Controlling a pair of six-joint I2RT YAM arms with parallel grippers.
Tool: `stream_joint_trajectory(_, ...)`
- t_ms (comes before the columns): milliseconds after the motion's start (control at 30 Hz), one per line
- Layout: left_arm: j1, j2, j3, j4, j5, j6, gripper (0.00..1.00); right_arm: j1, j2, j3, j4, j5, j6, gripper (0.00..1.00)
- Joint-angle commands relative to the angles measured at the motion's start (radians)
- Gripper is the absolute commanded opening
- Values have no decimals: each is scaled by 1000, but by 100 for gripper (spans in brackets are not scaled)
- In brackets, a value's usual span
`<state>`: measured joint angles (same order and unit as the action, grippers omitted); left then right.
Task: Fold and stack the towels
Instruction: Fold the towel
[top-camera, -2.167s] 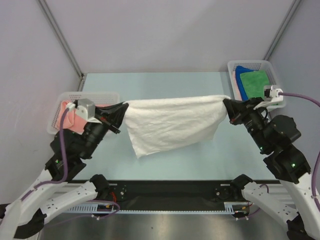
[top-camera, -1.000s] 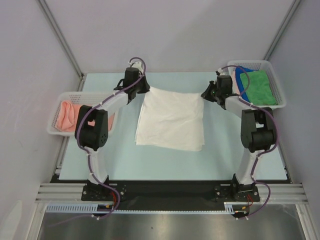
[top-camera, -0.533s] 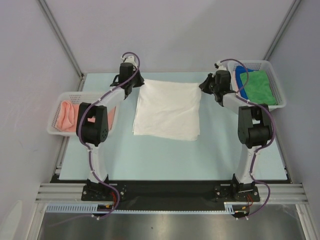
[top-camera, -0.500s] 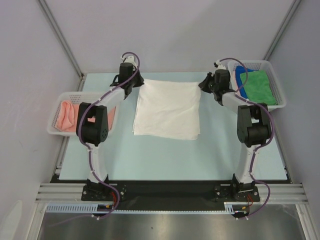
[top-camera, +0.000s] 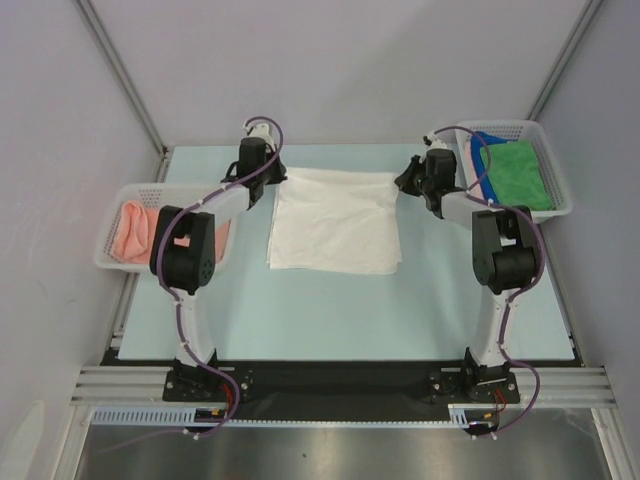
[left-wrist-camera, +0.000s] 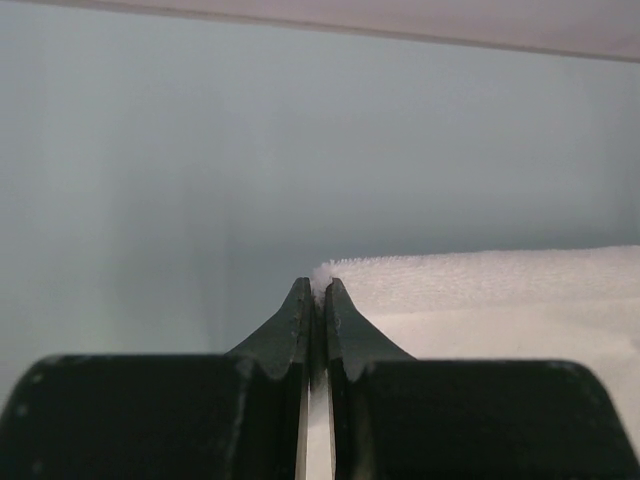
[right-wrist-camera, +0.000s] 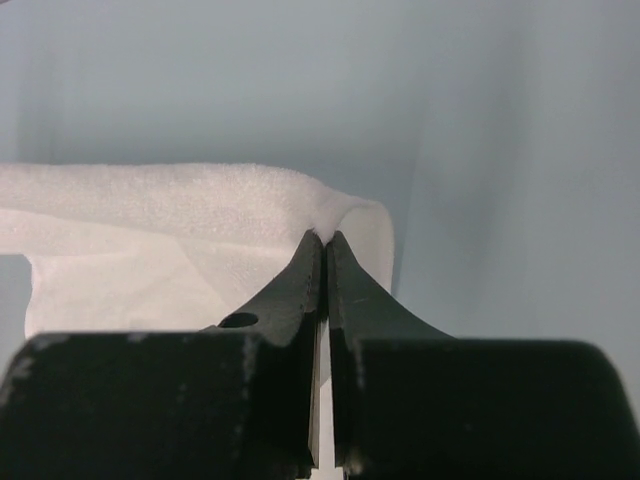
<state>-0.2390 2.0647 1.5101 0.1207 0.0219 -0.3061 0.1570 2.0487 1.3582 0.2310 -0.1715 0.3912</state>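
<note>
White towel (top-camera: 335, 222) flat overhead; wrist views: corners pinched

Left tool (left-wrist-camera: 317, 288) and right tool (right-wrist-camera: 326, 238) closed, both far forward.

The flat towel (top-camera: 335, 222) is partly laid on the table (top-camera: 330, 310), its far corners held up by the left gripper (left-wrist-camera: 318, 290) and right gripper (right-wrist-camera: 325, 238). A single towel (top-camera: 135, 230) is contained in the left basket (top-camera: 112, 258); in the right basket (top-camera: 556, 206), a green towel (top-camera: 520, 172) is stacked on blue and pink towels.
</note>
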Motion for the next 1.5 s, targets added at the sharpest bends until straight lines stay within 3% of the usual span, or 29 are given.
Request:
stream_joint_trajectory(0, 7, -135, -91, 68, -68, -2, 2, 13, -133, -63, 60, 33, -20, 0)
stream_joint_trajectory(433, -32, -429, -510, 212, -198, -44, 6, 65, -398, -401, 111, 89, 8, 0)
stream_joint_trajectory(600, -78, -531, -639, 255, -276, -66, 13, 79, -469, -481, 119, 89, 31, 0)
stream_joint_trajectory(667, -94, -552, -686, 270, -290, -85, 23, 95, -492, -514, 111, 101, 32, 0)
stream_joint_trajectory(833, -128, -610, -767, 281, -350, -136, 33, 104, -551, -580, 99, 95, 46, 0)
stream_joint_trajectory(900, -132, -626, -812, 298, -358, -156, 38, 110, -576, -628, 106, 89, 47, 5)
stream_joint_trajectory(967, -141, -652, -853, 319, -349, -166, 38, 113, -611, -681, 110, 93, 54, 18)
stream_joint_trajectory(1000, -155, -663, -866, 329, -347, -163, 43, 111, -622, -695, 108, 95, 58, 30)
stream_joint_trajectory(1100, -183, -715, -904, 320, -369, -165, 51, 107, -669, -725, 76, 92, 66, 38)
stream_joint_trajectory(1200, -207, -747, -915, 281, -359, -195, 59, 104, -722, -714, -5, 128, 81, 57)
stream_joint_trajectory(1467, -223, -596, -701, -87, -387, -332, 58, 136, -613, -522, -257, 171, 120, 58)
